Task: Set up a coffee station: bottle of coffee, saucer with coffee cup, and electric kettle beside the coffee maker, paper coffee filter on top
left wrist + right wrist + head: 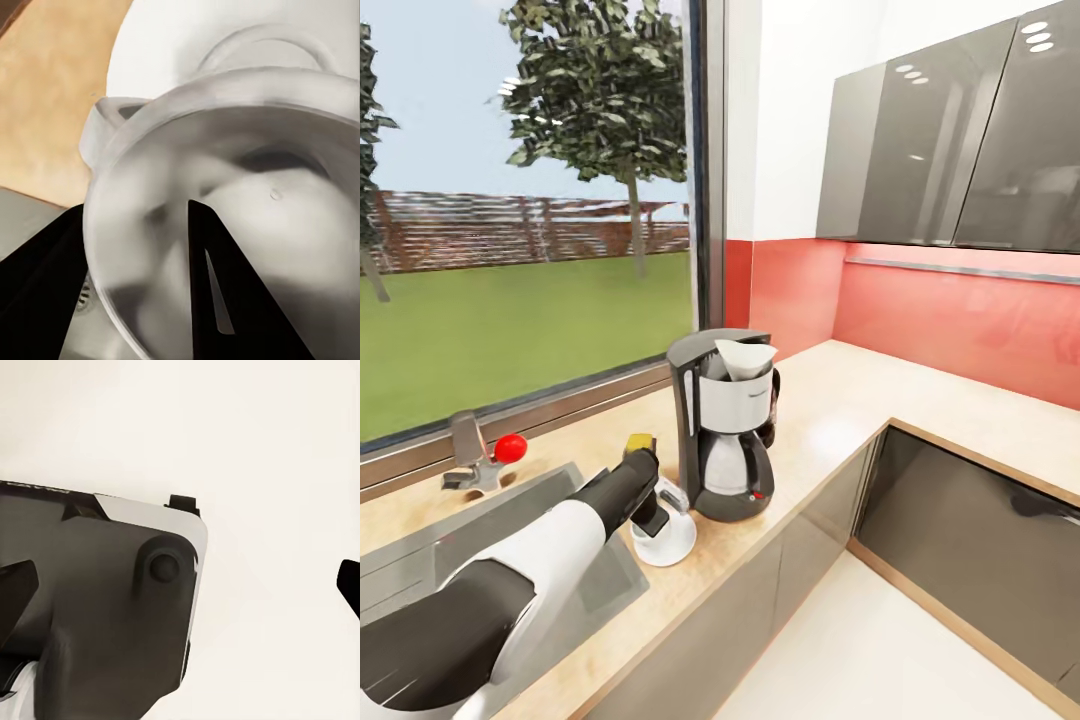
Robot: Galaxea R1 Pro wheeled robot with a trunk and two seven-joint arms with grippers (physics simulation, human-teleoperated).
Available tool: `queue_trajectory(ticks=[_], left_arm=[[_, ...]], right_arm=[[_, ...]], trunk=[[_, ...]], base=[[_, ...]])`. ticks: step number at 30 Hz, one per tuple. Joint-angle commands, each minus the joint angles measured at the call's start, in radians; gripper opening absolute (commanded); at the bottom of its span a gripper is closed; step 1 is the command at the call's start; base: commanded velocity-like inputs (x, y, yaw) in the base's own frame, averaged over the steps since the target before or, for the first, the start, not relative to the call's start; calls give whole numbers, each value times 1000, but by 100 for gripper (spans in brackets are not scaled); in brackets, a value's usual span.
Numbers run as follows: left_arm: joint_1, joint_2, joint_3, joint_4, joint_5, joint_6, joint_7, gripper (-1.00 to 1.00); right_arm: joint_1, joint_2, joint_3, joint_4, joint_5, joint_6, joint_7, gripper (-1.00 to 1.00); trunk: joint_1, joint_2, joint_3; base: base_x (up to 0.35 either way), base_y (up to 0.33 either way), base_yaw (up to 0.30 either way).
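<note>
Left gripper point(142, 300) clamps coffee cup point(225, 217) rim, cup over saucer point(665, 545) on worktop point(840, 400), left of coffee maker point(725, 440). Right gripper state: cannot tell. Risk: off-centre release tips cup off saucer.

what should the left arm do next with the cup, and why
Probably lower the coffee cup a little further and open the left pincer. In the left wrist view one finger sits inside the cup's rim and one outside, with the saucer directly beneath it. The head view shows the saucer beside the coffee maker on the countertop, so release looks near.
</note>
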Motion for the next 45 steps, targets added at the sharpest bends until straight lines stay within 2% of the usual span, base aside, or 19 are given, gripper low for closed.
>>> queue_trajectory(ticks=[1, 22, 32, 39, 40, 45], left_arm=[[2, 0, -4, -1, -12, 1, -10, -100], [9, 1, -2, 0, -14, 0, -10, -100], [42, 3, 0, -3, -14, 0, -9, -100], [44, 5, 2, -57, -13, 0, -10, -100], [44, 6, 3, -59, -13, 0, -10, 100], [44, 8, 7, -63, -10, 2, -11, 100]], right_arm=[[0, 0, -3, -3, 9, 6, 4, 100], [0, 0, -3, -3, 9, 6, 4, 100], [0, 0, -3, -3, 9, 6, 4, 100], [0, 0, -3, -3, 9, 6, 4, 100], [0, 0, -2, -3, 9, 6, 4, 100], [0, 0, -2, -3, 9, 6, 4, 100]], trunk=[[1, -2, -2], [1, -2, -2], [1, -2, -2], [1, -2, -2], [1, -2, -2], [1, -2, -2]], base=[[3, -2, 0], [77, -18, 0], [0, 0, 0], [0, 0, 0], [0, 0, 0], [0, 0, 0]])
